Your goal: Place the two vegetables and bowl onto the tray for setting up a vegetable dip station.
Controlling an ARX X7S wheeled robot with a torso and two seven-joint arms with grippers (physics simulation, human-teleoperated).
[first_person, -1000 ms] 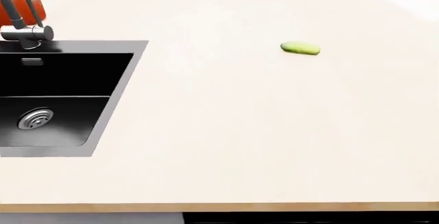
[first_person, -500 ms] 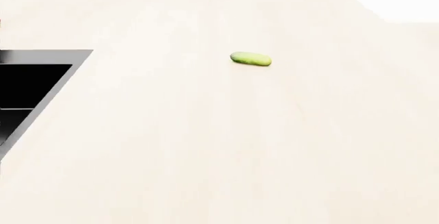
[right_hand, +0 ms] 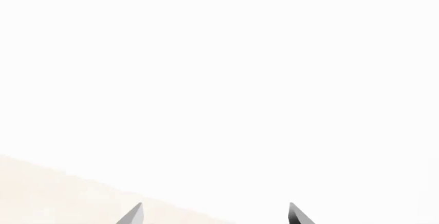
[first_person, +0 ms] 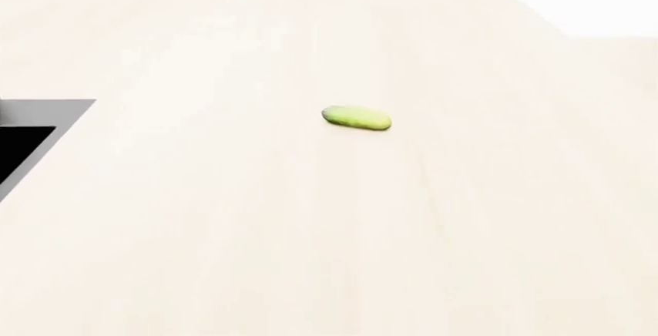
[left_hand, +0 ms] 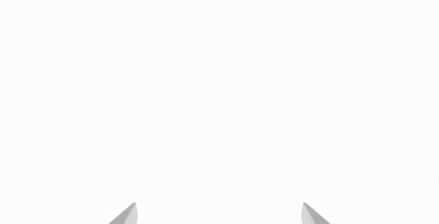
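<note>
The cucumber point(first_person: 357, 118) was seen in the head view lying flat on the pale wooden countertop point(first_person: 308, 236), alone near the middle of the surface, its long axis running roughly across the view with a slight tilt. A corner of the black sink point(first_person: 26, 139) showed at the left edge, well apart from it. The carrot, the bowl and the tray were not to be seen in any view, so nothing could be judged as placed on the tray.

Neither arm appeared in the head view. In the left wrist view the left gripper point(left_hand: 219, 215) was shown only by two fingertips set wide apart against blank white, released and holding nothing. The right gripper point(right_hand: 216, 215) was shown likewise, spread and empty, with a strip of the countertop edge below it.

The step in hand was judged to be an approach to the cucumber. It would be done well if a gripper were brought down over the vegetable with its fingers aligned across the short width, not along its length, so that the rounded body could be pinched at mid-length. A low, centred closing would be called for, since a smooth round body could be expected to roll or squirt aside under an off-centre squeeze.
</note>
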